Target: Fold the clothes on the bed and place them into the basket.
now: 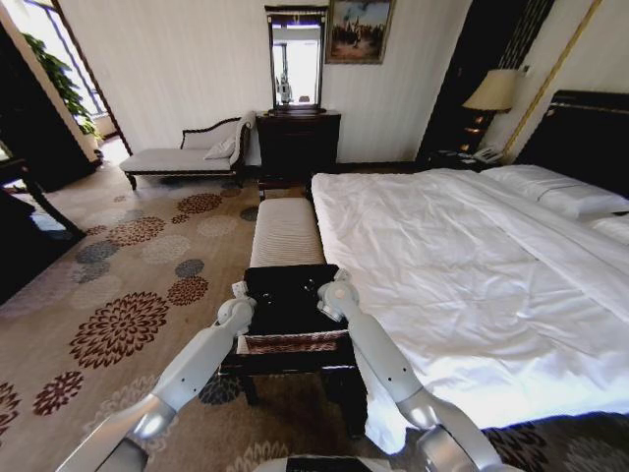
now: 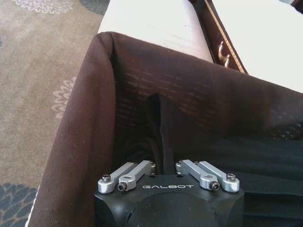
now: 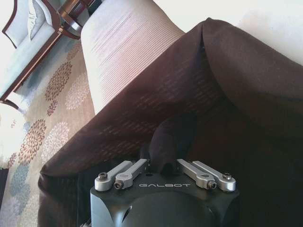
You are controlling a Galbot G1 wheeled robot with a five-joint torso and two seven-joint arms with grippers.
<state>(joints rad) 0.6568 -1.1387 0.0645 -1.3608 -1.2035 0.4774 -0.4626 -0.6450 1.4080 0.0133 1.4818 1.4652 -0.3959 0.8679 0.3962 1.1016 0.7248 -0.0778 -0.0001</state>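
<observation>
The basket (image 1: 293, 342) stands at the foot of the bed (image 1: 452, 256), its brown wicker front below a dark liner (image 2: 90, 142). Both arms reach down into it. The black clothes (image 2: 265, 161) lie inside, and a ridge of the cloth rises to my left gripper (image 2: 163, 163), which is shut on it. In the right wrist view a bump of the clothes (image 3: 170, 135) stands up between the fingers of my right gripper (image 3: 163, 163), also shut on it, close to the liner wall (image 3: 142, 109). In the head view the left gripper (image 1: 257, 291) and right gripper (image 1: 329, 291) sit at the basket's two sides.
A long pale striped bench (image 1: 285, 231) runs from the basket's far side along the bed's foot. A chaise longue (image 1: 187, 157) and a dark cabinet with a mirror (image 1: 298, 143) stand at the far wall. Patterned carpet (image 1: 128, 295) lies open to the left.
</observation>
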